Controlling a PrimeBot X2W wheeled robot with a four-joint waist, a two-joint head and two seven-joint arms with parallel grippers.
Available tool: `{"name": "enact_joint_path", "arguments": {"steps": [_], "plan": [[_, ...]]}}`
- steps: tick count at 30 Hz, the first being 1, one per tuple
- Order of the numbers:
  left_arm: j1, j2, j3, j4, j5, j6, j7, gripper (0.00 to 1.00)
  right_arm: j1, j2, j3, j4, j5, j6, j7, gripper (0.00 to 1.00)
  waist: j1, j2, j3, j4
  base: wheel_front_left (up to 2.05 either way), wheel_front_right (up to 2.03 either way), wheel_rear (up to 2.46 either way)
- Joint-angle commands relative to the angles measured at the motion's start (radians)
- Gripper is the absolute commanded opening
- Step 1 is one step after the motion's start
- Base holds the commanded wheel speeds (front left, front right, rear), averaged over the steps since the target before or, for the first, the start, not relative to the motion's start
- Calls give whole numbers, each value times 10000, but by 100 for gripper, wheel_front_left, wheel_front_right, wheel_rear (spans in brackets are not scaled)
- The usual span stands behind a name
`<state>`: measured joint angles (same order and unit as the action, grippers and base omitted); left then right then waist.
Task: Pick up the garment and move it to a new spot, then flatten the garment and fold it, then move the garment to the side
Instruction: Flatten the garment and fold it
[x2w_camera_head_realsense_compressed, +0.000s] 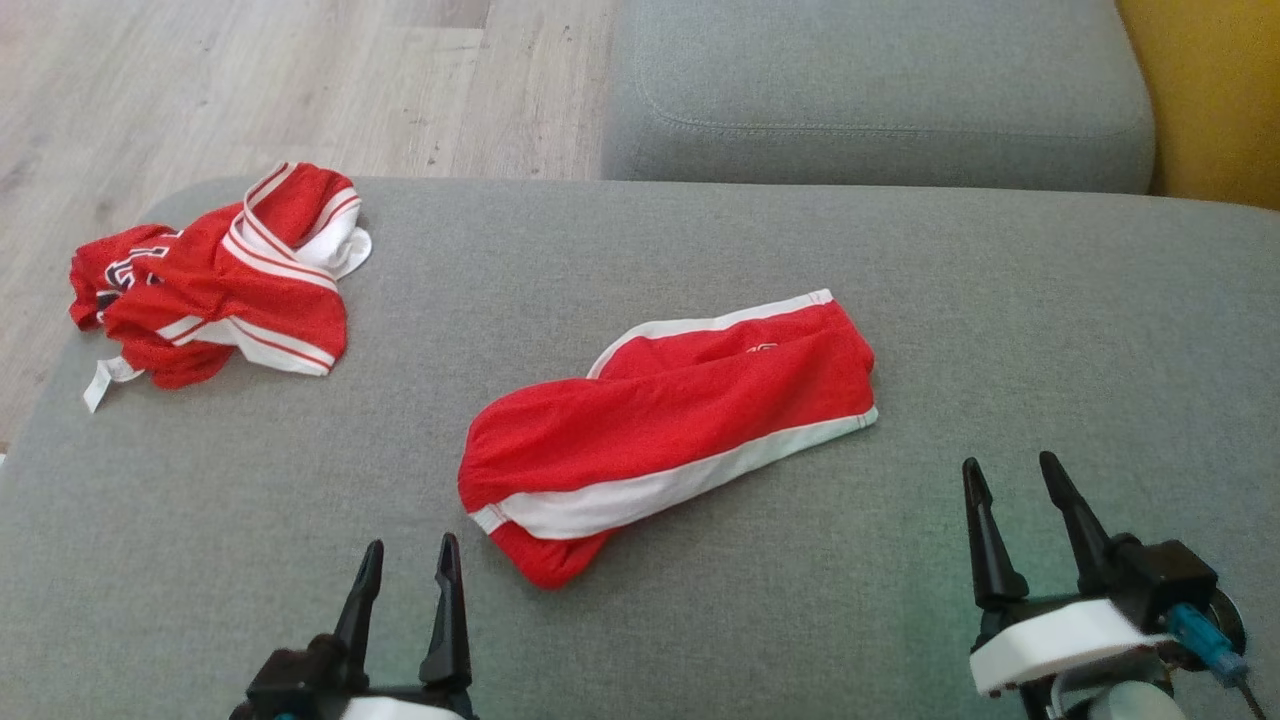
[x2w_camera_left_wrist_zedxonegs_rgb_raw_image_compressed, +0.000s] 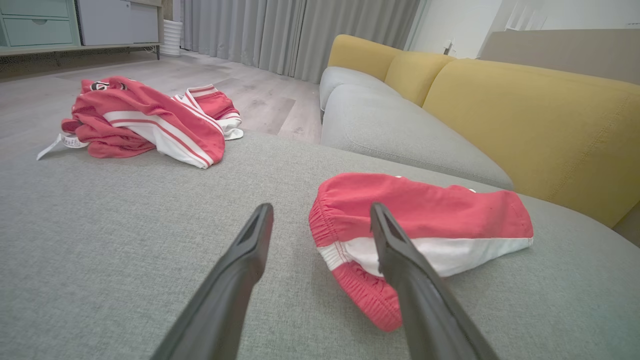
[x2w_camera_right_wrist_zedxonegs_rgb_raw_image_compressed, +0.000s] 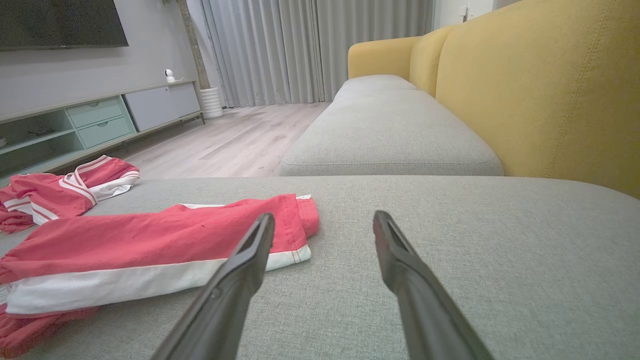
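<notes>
Two red-and-white garments share the grey seat cushion (x2w_camera_head_realsense_compressed: 900, 300), so you could easily seize the wrong one. The shorts (x2w_camera_head_realsense_compressed: 670, 420) look like the piece in hand. They are layered, so a shallow pinch would probably lift only the top layer and leave the rest dragging and bunching. The crumpled garment (x2w_camera_head_realsense_compressed: 215, 285) at ten o'clock lies near the cushion's rounded edge, and a nudge could tip it onto the floor (x2w_camera_head_realsense_compressed: 300, 80). The shorts lie at the centre of the head view, doubled lengthwise. They are red with a broad white stripe (x2w_camera_head_realsense_compressed: 640, 495), waistband (x2w_camera_left_wrist_zedxonegs_rgb_raw_image_compressed: 325, 225) toward seven o'clock and hems toward two. Both pincers are spread and empty. The left gripper (x2w_camera_head_realsense_compressed: 411, 542) sits at seven o'clock, near the waistband. The right gripper (x2w_camera_head_realsense_compressed: 1009, 460) sits at four, apart from the cloth.
</notes>
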<state>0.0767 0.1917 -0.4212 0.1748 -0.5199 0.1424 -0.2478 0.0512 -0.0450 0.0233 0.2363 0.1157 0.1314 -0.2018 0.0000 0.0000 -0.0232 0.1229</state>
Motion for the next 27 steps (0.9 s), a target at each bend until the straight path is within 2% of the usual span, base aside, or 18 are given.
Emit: {"name": "enact_joint_path", "arguments": {"steps": [1,7,13,20,27], "plan": [[-417,108,273,-329,-21,71,-52,100,-276,-52,253,-393,-16,-7,-17,100,0,0,25,-5,0,0,0],[-780,77,23,-29,-5,12,415,100,-371,-52,289,-552,-136,-7,36,100,0,0,350,-72,0,0,0],[-1553,-157,-181,1051,-234,-218,1076,100,-599,-52,439,-708,-285,-7,143,100,0,0,860,-287,0,0,0],[-2301,-381,-157,2151,-566,-656,1116,100,-772,-52,446,-775,-451,-7,211,100,0,0,1246,-534,0,0,0],[-2677,-448,-113,2792,-708,-886,952,100,-807,-52,484,-793,-496,-7,209,100,0,0,1348,-637,0,0,0]]}}
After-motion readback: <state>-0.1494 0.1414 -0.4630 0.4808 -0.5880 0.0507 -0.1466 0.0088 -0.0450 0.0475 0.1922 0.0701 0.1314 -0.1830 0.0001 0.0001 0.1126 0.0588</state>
